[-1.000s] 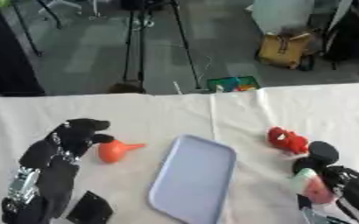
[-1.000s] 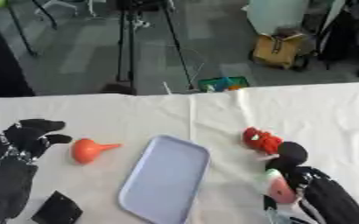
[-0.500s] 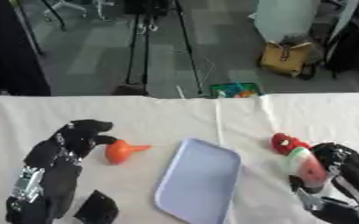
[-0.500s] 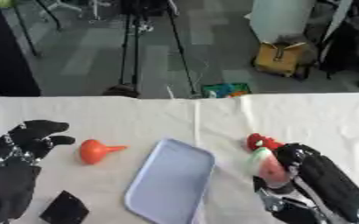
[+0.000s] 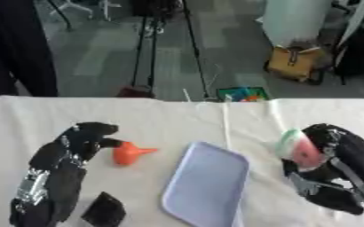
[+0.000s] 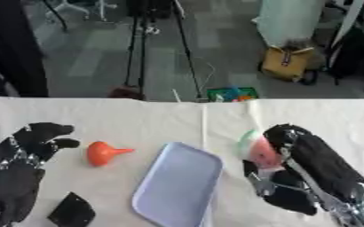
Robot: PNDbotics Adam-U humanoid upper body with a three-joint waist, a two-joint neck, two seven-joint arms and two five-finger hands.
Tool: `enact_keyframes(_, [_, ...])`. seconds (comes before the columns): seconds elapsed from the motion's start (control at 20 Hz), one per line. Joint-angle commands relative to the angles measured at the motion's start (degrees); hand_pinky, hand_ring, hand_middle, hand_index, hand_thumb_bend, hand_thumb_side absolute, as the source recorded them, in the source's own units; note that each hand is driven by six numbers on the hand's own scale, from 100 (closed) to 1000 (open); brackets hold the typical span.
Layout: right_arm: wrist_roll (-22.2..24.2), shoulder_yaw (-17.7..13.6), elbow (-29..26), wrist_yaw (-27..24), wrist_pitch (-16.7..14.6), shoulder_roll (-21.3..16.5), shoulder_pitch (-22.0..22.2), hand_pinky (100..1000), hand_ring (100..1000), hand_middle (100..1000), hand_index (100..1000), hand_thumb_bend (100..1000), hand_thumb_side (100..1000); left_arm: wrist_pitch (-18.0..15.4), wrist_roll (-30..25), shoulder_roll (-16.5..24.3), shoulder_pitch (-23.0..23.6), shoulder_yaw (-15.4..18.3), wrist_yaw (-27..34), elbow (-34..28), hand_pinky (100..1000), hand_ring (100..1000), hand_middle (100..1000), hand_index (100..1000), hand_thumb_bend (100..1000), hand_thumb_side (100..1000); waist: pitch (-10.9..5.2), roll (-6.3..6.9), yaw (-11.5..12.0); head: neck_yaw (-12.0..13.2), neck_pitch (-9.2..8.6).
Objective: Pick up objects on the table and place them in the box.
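Observation:
My right hand [image 5: 340, 153] hangs over the table's right side, fingers curled round a watermelon-slice toy [image 5: 298, 146], pink with a green rim. The toy sits just right of a shallow lavender tray [image 5: 204, 186] lying at the table's middle. An orange funnel-shaped toy [image 5: 128, 153] lies left of the tray. My left hand [image 5: 80, 142] hangs beside it, fingers open toward it but not touching it. A small black block lies near the front, below the left arm.
The table carries a white cloth [image 5: 177, 119]. Beyond its far edge is a grey floor with a tripod [image 5: 150, 44], a brown bag [image 5: 294, 64] and a green box of coloured items [image 5: 245, 94].
My right hand has risen and moved left toward the tray with the watermelon toy in it. The red item that lay near it no longer shows. The camera tilted up slightly.

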Motion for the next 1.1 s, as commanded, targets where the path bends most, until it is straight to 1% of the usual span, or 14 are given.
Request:
enact_keyframes(0.05, [0.26, 0.59, 0.53, -0.69, 0.02, 0.46, -2.36, 739, 664, 375, 603, 100, 627, 0.18, -0.24, 0.77, -0.12, -0.28, 0.39, -0.81, 731, 810, 719, 741, 141, 1000, -1.7, -0.04, 0.29, -0.12, 0.25])
enact_keyframes(0.15, [0.39, 0.92, 1.42, -0.53, -0.18, 0.92, -3.24, 739, 664, 375, 603, 100, 627, 0.2, -0.36, 0.74, -0.13, -0.35, 0.49, -0.81, 731, 810, 719, 741, 141, 1000, -1.76, -0.06, 0.51, -0.26, 0.14])
enact_keyframes(0.2, [0.45, 1.06, 1.79, -0.42, -0.3, 1.11, -3.57, 739, 680, 375, 603, 100, 629, 0.19, -0.39, 0.73, -0.14, -0.37, 0.54, -0.81, 731, 810, 719, 741, 141, 1000, -1.79, -0.05, 0.65, -0.38, 0.09])
enact_keyframes(0.35, [0.81, 1.74, 4.33, 0.77, -0.76, 2.42, -5.63, 740, 700, 374, 602, 100, 631, 0.13, -0.49, 0.59, -0.17, -0.52, 0.81, -0.81, 732, 810, 720, 741, 141, 1000, -1.94, 0.0, 1.52, -1.15, 0.01])
enact_keyframes(0.55, [0.17, 2.12, 7.83, 2.87, -1.29, 4.09, -7.86, 741, 710, 375, 602, 100, 636, 0.11, -0.69, 0.39, -0.22, -0.72, 1.09, -0.81, 732, 810, 720, 741, 142, 1000, -1.99, 0.1, 2.49, -2.23, 0.0])
enact_keyframes(0.75, [-0.83, 2.32, 10.69, 4.94, -1.75, 5.49, -9.07, 742, 710, 374, 602, 100, 637, 0.11, -0.9, 0.2, -0.29, -0.87, 1.36, -0.81, 733, 811, 720, 741, 142, 1000, -1.95, 0.24, 3.18, -2.91, 0.19])
enact_keyframes(1.1, [-2.54, 2.93, 14.59, 8.65, -2.87, 7.07, -10.08, 747, 711, 378, 604, 100, 642, 0.13, -1.23, -0.02, -0.38, -1.06, 1.66, -0.81, 733, 811, 720, 741, 142, 1000, -1.93, 0.43, 3.9, -3.35, 0.33])
